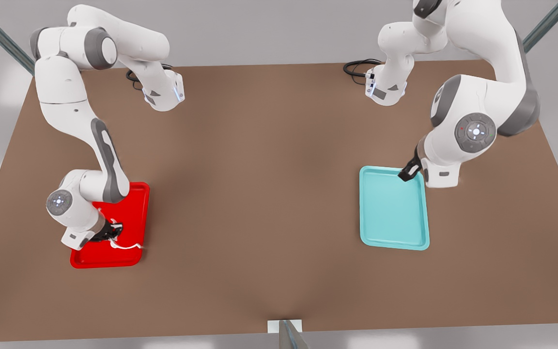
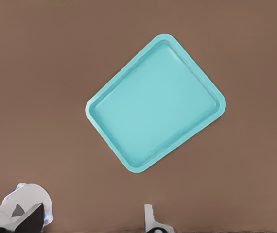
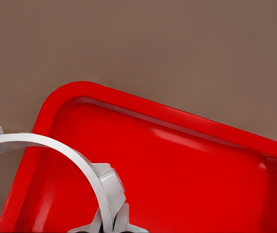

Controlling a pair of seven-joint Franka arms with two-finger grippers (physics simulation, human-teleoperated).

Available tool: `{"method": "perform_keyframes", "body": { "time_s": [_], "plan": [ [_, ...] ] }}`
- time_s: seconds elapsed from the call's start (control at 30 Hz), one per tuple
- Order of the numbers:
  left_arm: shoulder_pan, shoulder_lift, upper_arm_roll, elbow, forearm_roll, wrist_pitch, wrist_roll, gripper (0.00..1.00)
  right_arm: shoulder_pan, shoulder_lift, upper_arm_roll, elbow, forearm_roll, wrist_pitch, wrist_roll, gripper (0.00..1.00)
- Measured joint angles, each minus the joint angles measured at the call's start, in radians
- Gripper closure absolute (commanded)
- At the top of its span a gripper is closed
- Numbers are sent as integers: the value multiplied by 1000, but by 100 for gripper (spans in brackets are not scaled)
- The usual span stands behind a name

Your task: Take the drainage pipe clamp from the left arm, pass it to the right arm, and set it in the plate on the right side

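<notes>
A shallow teal rectangular tray with rounded corners point(image 1: 394, 208) lies flat at about four o'clock on the brown tabletop point(image 1: 259, 194). Black coiled cables point(image 1: 356, 67) sit at the table's twelve o'clock edge.

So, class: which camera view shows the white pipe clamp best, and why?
The right wrist view: the drainage pipe clamp curves large across the picture, gripped by the right gripper above the red plate. In the front view the clamp is a small white arc at that gripper. The left wrist view looks at the teal tray.
</notes>
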Motion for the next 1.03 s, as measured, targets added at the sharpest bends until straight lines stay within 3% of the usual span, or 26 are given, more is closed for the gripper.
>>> {"method": "perform_keyframes", "body": {
  "time_s": [0.17,0.2,0.23,0.47,0.53,0.6,0.67,0.8,1.03],
  "plan": [
    [-4,-1,-5,16,-29,-39,247,0,-60,32,3,0,-9,37,-89,79],
    [-7,0,-5,20,-32,-43,288,0,-62,36,3,0,-9,42,-105,63],
    [-10,2,-6,21,-34,-45,327,0,-61,39,4,0,-11,46,-117,0],
    [-15,5,-6,20,-38,-54,547,0,-57,-19,35,33,-50,27,-139,0],
    [-20,6,-6,20,-38,-55,592,0,-43,-77,80,177,-9,-121,-141,0],
    [-20,6,-5,20,-39,-56,633,0,33,-110,95,387,24,-381,-97,0],
    [-19,7,-5,20,-38,-57,669,0,104,-214,101,480,17,-622,-36,0],
    [-19,7,-4,19,-38,-61,728,0,126,-436,103,385,19,-905,66,0],
    [-15,7,-4,19,17,-85,800,0,123,-512,99,259,43,-1044,198,0]
  ]
}}
